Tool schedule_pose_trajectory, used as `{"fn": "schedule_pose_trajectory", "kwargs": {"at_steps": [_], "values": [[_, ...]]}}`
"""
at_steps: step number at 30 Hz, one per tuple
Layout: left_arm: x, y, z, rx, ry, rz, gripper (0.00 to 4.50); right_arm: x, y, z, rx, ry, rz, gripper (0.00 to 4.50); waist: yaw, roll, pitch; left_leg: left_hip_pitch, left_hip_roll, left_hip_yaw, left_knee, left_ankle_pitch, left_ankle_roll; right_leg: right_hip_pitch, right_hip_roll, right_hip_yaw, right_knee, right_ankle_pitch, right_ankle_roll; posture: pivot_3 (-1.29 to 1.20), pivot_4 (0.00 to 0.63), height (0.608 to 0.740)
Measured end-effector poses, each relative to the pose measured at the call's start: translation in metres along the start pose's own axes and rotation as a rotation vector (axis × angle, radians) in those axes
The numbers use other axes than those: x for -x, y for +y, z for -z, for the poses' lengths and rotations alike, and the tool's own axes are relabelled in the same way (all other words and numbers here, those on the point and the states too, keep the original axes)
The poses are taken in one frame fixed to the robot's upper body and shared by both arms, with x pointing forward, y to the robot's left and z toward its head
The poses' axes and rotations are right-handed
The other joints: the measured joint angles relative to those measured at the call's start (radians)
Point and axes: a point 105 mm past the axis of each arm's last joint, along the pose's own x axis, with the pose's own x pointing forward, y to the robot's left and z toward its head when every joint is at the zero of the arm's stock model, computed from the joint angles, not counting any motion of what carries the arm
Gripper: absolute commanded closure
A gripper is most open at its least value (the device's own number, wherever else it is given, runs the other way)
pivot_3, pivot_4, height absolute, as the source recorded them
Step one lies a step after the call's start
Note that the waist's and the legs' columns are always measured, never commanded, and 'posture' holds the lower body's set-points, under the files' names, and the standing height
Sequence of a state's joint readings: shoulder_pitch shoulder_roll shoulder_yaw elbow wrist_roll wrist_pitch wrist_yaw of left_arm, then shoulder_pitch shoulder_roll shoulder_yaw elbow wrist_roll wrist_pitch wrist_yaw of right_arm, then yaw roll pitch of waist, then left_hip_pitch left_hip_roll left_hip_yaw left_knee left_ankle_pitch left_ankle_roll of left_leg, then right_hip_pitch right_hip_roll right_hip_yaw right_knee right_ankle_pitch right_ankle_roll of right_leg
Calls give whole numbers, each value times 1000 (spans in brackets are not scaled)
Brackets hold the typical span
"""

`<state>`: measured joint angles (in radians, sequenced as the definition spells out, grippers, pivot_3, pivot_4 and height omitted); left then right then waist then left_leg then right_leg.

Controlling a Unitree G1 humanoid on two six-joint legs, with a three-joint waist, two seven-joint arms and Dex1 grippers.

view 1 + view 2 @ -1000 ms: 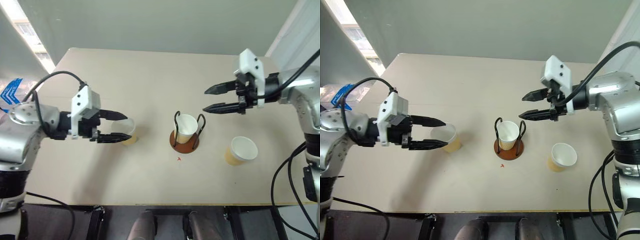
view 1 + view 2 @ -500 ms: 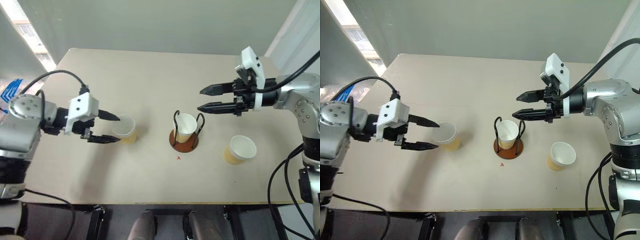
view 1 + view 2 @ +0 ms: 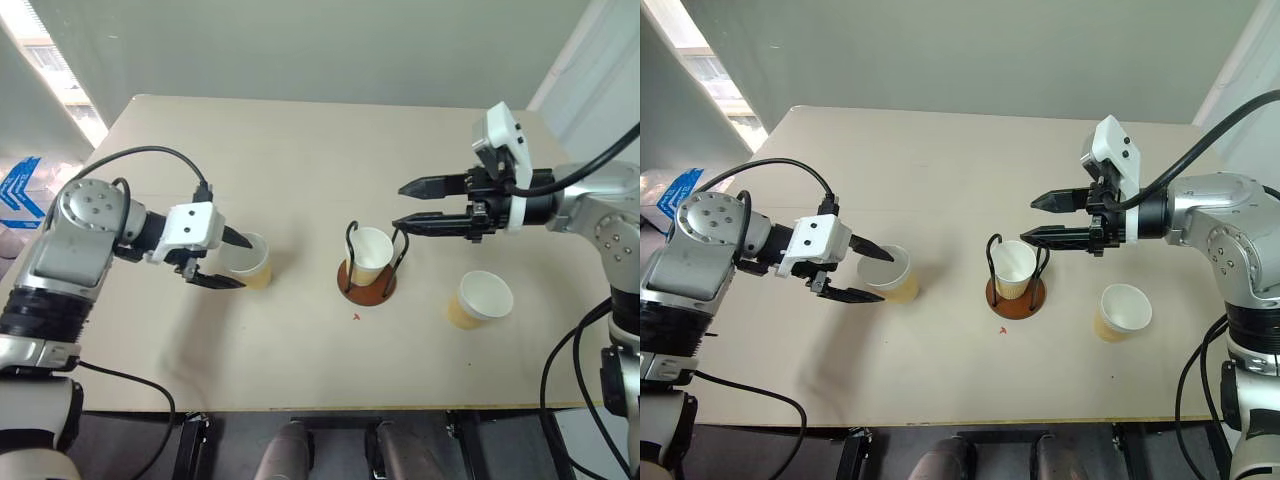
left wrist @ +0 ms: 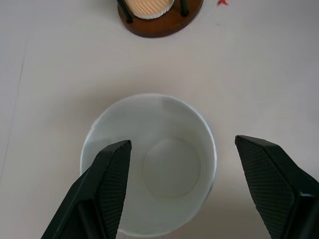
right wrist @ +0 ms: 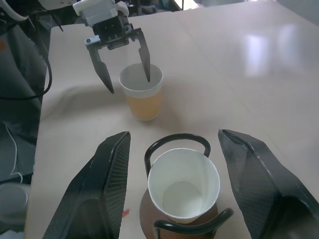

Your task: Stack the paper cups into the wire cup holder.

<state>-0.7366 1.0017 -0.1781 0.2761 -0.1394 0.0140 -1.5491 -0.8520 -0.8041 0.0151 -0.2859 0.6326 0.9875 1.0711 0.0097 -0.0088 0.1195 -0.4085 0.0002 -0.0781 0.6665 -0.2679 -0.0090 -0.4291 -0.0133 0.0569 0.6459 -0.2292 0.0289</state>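
Note:
The wire cup holder (image 3: 353,287) stands mid-table with one paper cup (image 3: 372,250) upright inside its black loops. A second paper cup (image 3: 256,267) stands to its left. My left gripper (image 3: 243,263) is open at that cup, one finger over its mouth and the other down its near side, not closed on it. The left wrist view looks down into this cup (image 4: 154,164) between the spread fingers (image 4: 107,179). My right gripper (image 3: 398,205) hangs open and empty just above and to the right of the holder. A third cup (image 3: 480,298) stands at the right.
The cups and holder sit on a beige table (image 3: 300,150) with bare room behind them. A small red mark (image 3: 357,317) lies in front of the holder. The table's front edge runs well below the cups.
My left gripper has rolled and dipped, its fingers now tilted down around the left cup. My right gripper has drifted a little left, toward the holder. The cups have not moved.

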Motion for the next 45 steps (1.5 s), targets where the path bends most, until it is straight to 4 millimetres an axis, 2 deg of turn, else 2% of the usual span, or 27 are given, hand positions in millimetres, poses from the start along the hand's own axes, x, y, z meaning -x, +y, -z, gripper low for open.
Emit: {"fn": "schedule_pose_trajectory", "kwargs": {"at_steps": [5,8,15,17,21,25,27,29,30,33,37,40,45], "values": [[-3,-1,1,-46,32,19,836,0,0,1,-9,-2,7,1526,-1,0,0,0,0,0,0,0,0,0,0,0,0,0,0,0,150,740],[-8,-4,4,-68,50,38,1377,0,0,1,-10,-5,6,1478,-2,0,0,0,0,0,0,0,0,0,0,0,0,0,0,0,150,740],[-20,-13,9,-78,48,74,3881,2,0,0,-11,-4,6,1478,-1,0,0,0,0,0,1,0,1,0,0,0,0,0,0,0,150,740],[-23,-13,7,-70,35,75,4439,3,0,1,-10,0,9,1478,-1,0,0,0,0,0,1,0,1,0,0,0,0,0,0,0,150,740],[-25,-3,-4,-41,-5,58,4439,5,-1,2,-10,7,18,1478,0,0,0,-1,0,0,1,0,1,0,0,0,1,0,1,0,150,740],[-22,5,-20,7,-71,43,4439,12,-5,12,-29,9,49,1478,0,0,0,-1,0,0,1,0,1,0,0,-1,1,1,1,0,150,740],[-21,9,-35,27,-128,45,4439,17,-8,17,-42,4,73,1478,2,0,0,-1,0,0,1,0,1,0,0,-1,0,1,2,0,150,740],[-19,15,-59,26,-199,52,4439,21,-11,21,-49,-10,95,1478,4,0,0,-2,0,0,2,0,1,0,0,-1,0,1,2,0,150,740],[-16,18,-73,13,-232,53,4439,23,-11,22,-46,-23,103,1478,5,0,0,-2,0,0,2,0,1,0,0,0,0,2,3,0,150,740],[-6,24,-98,-13,-292,50,4439,31,-11,27,-40,-54,126,1478,4,0,0,-2,0,1,2,0,1,0,0,0,0,2,3,0,150,740],[-1,31,-124,-58,-352,59,4439,44,-4,35,-96,-102,126,1478,5,0,0,-2,0,1,3,1,1,1,0,0,0,3,5,0,150,740],[-2,33,-137,-91,-384,74,4439,48,2,33,-88,-114,114,1478,5,0,0,-2,0,1,5,2,2,2,0,0,-1,4,6,0,150,740],[-20,39,-156,-129,-430,135,4439,57,18,37,-102,-82,73,1478,10,0,0,-2,0,1,10,1,4,5,-1,0,-1,6,10,0,150,740]]}}
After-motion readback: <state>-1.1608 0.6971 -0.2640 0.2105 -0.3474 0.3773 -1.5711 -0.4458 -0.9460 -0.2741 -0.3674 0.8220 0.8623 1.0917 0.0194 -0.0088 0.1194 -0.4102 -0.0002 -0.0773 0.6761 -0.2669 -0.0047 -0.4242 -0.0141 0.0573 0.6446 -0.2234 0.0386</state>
